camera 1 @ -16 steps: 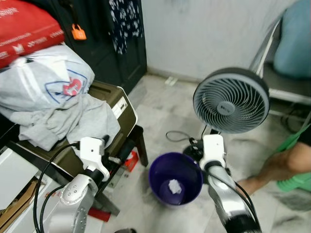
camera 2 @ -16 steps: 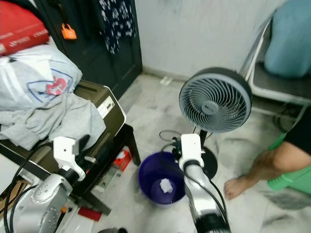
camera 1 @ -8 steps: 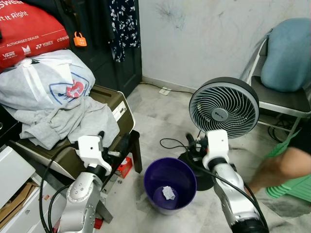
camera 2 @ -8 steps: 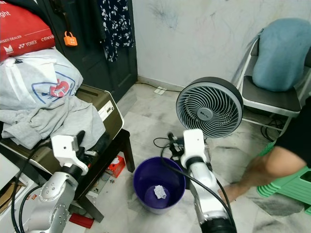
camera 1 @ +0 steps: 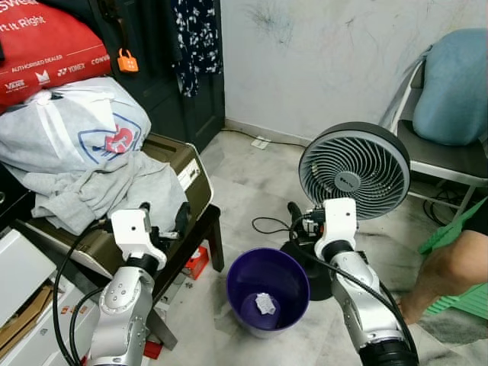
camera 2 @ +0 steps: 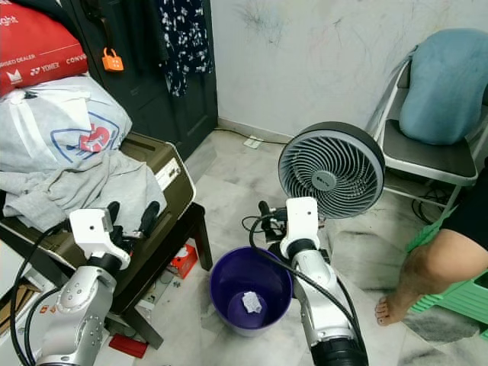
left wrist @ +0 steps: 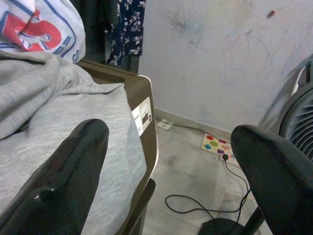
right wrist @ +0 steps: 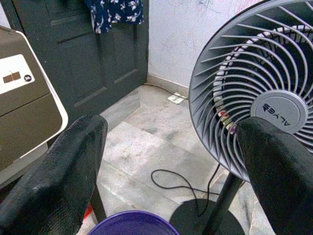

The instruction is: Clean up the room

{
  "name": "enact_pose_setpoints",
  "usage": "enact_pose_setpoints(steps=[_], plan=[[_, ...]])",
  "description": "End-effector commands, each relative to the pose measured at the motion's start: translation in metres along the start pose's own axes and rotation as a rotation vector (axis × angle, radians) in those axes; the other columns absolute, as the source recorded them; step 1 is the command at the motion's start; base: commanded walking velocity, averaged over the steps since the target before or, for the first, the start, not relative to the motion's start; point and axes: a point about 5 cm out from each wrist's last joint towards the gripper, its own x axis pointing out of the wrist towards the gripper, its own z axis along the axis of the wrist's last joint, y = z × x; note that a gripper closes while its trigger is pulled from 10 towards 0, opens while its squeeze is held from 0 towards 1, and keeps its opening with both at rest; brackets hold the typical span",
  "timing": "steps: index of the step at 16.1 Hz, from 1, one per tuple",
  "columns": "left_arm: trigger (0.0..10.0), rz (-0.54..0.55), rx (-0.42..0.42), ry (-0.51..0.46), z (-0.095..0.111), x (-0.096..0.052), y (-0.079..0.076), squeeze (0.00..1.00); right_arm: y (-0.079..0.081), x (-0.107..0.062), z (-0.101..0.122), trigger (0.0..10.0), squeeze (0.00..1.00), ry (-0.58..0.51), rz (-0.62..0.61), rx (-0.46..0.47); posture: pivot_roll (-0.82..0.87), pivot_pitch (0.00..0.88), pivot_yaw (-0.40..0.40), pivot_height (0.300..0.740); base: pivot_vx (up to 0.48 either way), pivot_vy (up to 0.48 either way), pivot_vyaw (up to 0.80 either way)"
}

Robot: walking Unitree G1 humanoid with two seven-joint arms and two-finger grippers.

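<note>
From the head views, a purple bin sits on the pale marbled floor and makes a handy landmark: a round, smooth plastic tub with a crumpled white paper scrap lying at its bottom, so that piece of litter looks to be already dealt with. Just behind the bin and to the robot's right stands a grey floor fan with a ribbed circular grille, its thin black cable looping on the floor behind the bin. To the bin's left, a brown box-like appliance rests on a dark bench, draped with a soft grey sweatshirt and a slack white plastic bag, probably heaped there for want of storage. The right gripper hovers above the bin's far rim and the left gripper hangs to the bin's left by the appliance, both raised and carrying nothing, likely between jobs. A person's bare leg shows far to the bin's right. In the left wrist view, glossy black fingers are spread wide over the grey fabric. In the right wrist view, matte fingers stand just as wide, framing the fan and the bin's rim.
</note>
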Motion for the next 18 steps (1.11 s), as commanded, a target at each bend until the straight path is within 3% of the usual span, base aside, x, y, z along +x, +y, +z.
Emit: enact_pose_setpoints(steps=[1, 2, 3, 4, 11, 13, 18], plan=[[10.0, 0.012, 0.017, -0.001, -0.001, -0.003, 0.002, 0.0, -0.002, -0.001, 0.0, 10.0, 1.0, 0.005, -0.017, 0.0, -0.07, 0.0, -0.006, 0.74, 0.0, 0.0, 0.0], [10.0, 0.022, 0.012, 0.003, -0.003, -0.005, 0.002, 0.0, 0.001, -0.002, 0.002, 10.0, 0.88, 0.007, -0.004, -0.003, -0.07, 0.0, -0.009, 0.74, 0.0, 0.0, 0.0], [10.0, 0.026, 0.009, 0.004, -0.004, -0.005, 0.002, 0.0, 0.002, -0.001, 0.002, 10.0, 0.38, 0.005, 0.007, -0.015, -0.07, 0.0, -0.009, 0.74, 0.0, 0.0, 0.0], [10.0, 0.029, 0.007, 0.004, -0.004, -0.006, 0.002, 0.0, 0.002, -0.002, 0.002, 10.0, 0.0, 0.01, 0.007, -0.015, -0.07, 0.0, -0.015, 0.74, 0.0, 0.0, 0.0], [10.0, 0.083, -0.004, 0.029, -0.007, -0.013, 0.004, 0.0, 0.006, -0.006, 0.005, 10.0, 0.0, -0.016, 0.002, -0.016, -0.06, 0.0, -0.009, 0.74, 0.0, 0.0, 0.0], [10.0, 0.08, -0.006, 0.027, -0.006, -0.01, 0.001, 0.0, 0.008, -0.004, 0.008, 10.0, 0.0, -0.027, 0.017, -0.113, -0.06, 0.0, -0.014, 0.74, 0.0, 0.0, 0.8], [10.0, 0.083, -0.004, 0.04, -0.008, -0.014, 0.001, 0.0, 0.005, -0.003, 0.01, 10.0, 0.0, -0.023, 0.014, -0.119, -0.06, 0.0, -0.022, 0.74, 0.0, 0.0, 0.8]])
